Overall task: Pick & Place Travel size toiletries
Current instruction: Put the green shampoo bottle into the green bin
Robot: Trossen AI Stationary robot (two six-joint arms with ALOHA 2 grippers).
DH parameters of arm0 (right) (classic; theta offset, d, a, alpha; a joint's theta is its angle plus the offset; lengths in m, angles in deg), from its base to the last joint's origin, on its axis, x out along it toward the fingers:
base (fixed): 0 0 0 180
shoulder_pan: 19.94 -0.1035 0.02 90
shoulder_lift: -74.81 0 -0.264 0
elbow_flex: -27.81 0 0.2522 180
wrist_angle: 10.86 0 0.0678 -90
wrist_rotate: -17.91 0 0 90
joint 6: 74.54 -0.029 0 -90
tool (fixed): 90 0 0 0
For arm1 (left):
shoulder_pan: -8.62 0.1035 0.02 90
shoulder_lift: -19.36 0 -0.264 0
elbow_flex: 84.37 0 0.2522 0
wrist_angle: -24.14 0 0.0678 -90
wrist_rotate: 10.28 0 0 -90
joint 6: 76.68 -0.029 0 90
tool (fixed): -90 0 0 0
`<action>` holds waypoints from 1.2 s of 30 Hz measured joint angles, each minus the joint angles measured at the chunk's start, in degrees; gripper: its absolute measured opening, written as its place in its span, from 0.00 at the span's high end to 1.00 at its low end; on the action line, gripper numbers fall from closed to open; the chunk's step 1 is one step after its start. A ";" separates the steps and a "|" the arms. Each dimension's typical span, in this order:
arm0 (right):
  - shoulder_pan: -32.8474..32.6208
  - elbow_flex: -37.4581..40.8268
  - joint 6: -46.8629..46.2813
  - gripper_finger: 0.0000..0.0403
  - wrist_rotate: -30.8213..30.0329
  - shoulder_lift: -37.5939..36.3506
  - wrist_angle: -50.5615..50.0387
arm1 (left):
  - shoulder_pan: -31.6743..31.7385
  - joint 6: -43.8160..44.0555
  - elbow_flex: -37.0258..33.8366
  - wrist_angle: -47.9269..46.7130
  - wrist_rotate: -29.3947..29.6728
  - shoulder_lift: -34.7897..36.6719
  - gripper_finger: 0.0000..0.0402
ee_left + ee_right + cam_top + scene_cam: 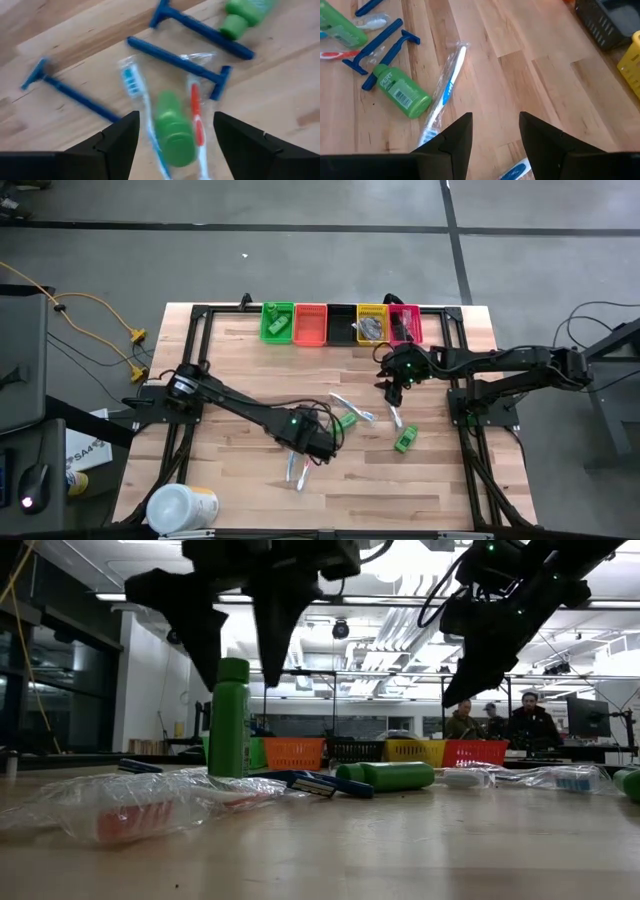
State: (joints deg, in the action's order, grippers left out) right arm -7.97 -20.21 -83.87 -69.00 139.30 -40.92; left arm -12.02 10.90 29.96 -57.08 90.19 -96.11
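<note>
Left gripper [172, 135] is held open directly above the upright green bottle [172, 127] (axis vertical, between wrapped toothbrushes [135, 90]), near-centre of table [230, 360]. Right gripper [495, 132] is parked farther off, fingers apart, nothing held.

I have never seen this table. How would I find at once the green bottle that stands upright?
Start from the wooden table and follow the left arm to its open left gripper near the middle. Directly below its fingers stands the upright green bottle, among wrapped toothbrushes and blue razors. It alone stands on its base; the other green bottles lie on their sides.
</note>
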 joint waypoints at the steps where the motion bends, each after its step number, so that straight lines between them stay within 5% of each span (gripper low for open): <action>1: 0.00 0.00 0.04 0.61 0.26 0.00 -0.13 | 0.00 0.77 0.14 0.54 -0.55 -0.45 0.37; 11: 0.00 0.00 0.40 0.61 0.46 0.02 -0.83 | 0.39 4.04 0.13 1.56 -0.63 -1.82 0.39; 23: 0.02 0.00 0.44 0.61 0.51 0.00 -2.59 | 0.37 5.76 0.13 1.89 -2.26 -1.82 0.59; 36: 0.00 0.00 0.35 0.61 1.82 0.00 -3.39 | 0.37 4.15 -2.32 2.98 -7.07 -1.91 0.60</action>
State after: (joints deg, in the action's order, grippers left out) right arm -7.97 -20.21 -83.52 -67.19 139.30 -44.31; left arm -11.65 15.05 27.64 -54.09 83.13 -98.02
